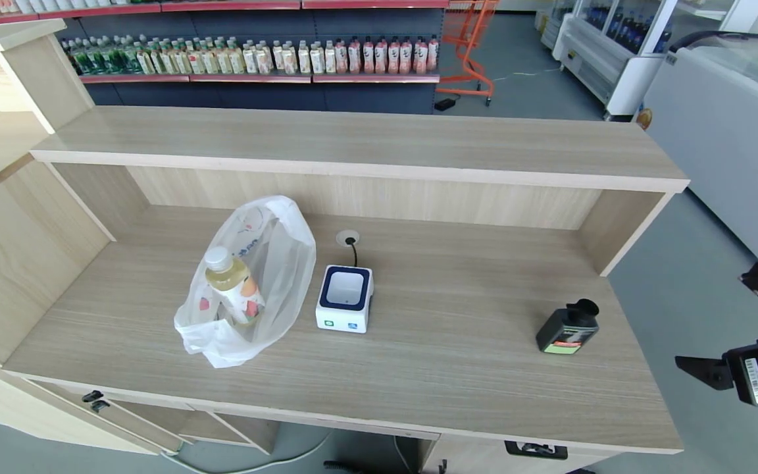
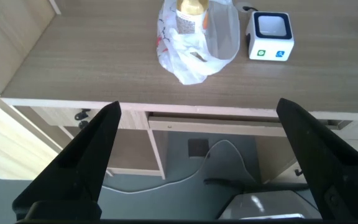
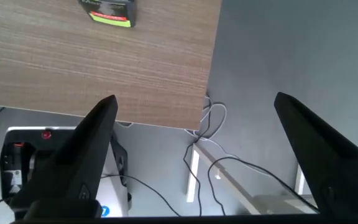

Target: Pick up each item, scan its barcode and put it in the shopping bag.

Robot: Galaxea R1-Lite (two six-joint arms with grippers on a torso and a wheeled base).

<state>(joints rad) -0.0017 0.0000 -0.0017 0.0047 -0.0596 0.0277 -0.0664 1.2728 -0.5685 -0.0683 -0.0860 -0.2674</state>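
Observation:
A clear plastic shopping bag (image 1: pixel 267 263) stands on the wooden counter (image 1: pixel 458 355), left of centre, with a tea bottle (image 1: pixel 233 284) upright inside it. The white barcode scanner (image 1: pixel 345 297) sits just right of the bag. A black container with a green label (image 1: pixel 568 327) lies near the counter's right end. My right gripper (image 3: pixel 196 98) hangs open and empty off the counter's front right corner, with the black container (image 3: pixel 109 11) ahead of it. My left gripper (image 2: pixel 197 106) is open and empty in front of the counter's front edge, facing the bag (image 2: pixel 197 43) and scanner (image 2: pixel 270 36).
A raised shelf (image 1: pixel 353 141) runs along the back of the counter, with side walls at both ends. The scanner's cable goes into a grommet (image 1: pixel 348 237) behind it. Cables (image 3: pixel 210 155) trail on the floor under the right arm. Drawers (image 2: pixel 229 124) sit below the counter front.

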